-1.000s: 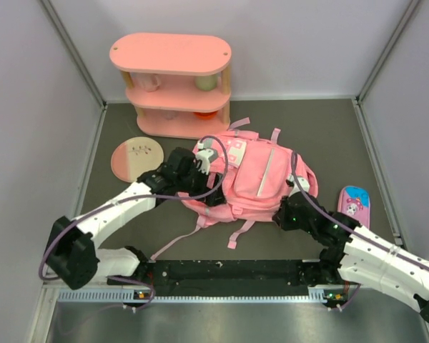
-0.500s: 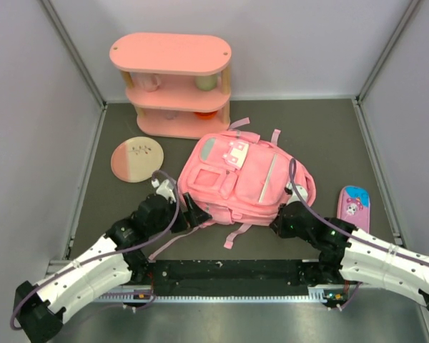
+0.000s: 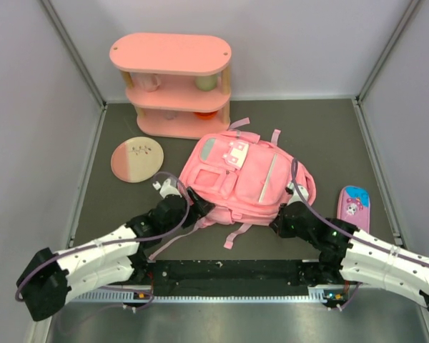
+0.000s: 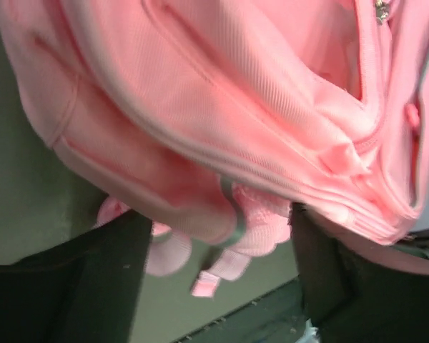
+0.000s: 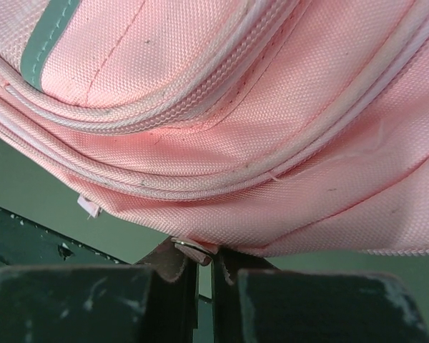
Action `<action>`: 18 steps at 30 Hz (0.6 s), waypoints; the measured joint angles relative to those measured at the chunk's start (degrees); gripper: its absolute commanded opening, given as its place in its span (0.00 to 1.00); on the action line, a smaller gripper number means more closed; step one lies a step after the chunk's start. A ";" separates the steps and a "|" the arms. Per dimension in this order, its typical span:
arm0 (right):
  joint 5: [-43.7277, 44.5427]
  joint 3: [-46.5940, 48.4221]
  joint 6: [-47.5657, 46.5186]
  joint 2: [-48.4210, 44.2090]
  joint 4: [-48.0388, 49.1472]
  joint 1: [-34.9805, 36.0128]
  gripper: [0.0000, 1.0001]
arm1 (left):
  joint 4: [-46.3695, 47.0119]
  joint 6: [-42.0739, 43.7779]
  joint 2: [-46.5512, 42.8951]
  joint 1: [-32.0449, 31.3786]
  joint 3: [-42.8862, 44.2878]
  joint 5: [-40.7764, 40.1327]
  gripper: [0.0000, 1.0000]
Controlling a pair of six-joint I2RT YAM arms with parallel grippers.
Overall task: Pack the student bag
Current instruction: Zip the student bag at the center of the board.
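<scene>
The student bag [image 3: 247, 175], a soft pink backpack, lies front up in the middle of the table. My left gripper [image 3: 198, 203] is at its near left corner. In the left wrist view [image 4: 216, 227] its jaws stand wide apart, with the bag's bottom edge [image 4: 200, 143] and a pink strap end [image 4: 207, 282] between them, not gripped. My right gripper [image 3: 279, 224] is at the bag's near right corner. In the right wrist view [image 5: 207, 261] it is pinched shut on a small tab at the bag's [image 5: 222, 107] lower seam.
A pink three-tier shelf [image 3: 170, 53] with cups stands at the back. A round pink plate [image 3: 136, 158] lies left of the bag. A flat pink and blue pencil case [image 3: 354, 206] lies at the right. Grey walls close in both sides.
My left arm pulled back off the top of the bag to the near left, then came forward to its near left corner. The right gripper has barely moved.
</scene>
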 measured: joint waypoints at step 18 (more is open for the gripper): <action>-1.51 0.04 -0.02 -0.83 -1.42 0.66 0.00 | -4.44 20.76 8.48 29.79 6.38 25.00 0.00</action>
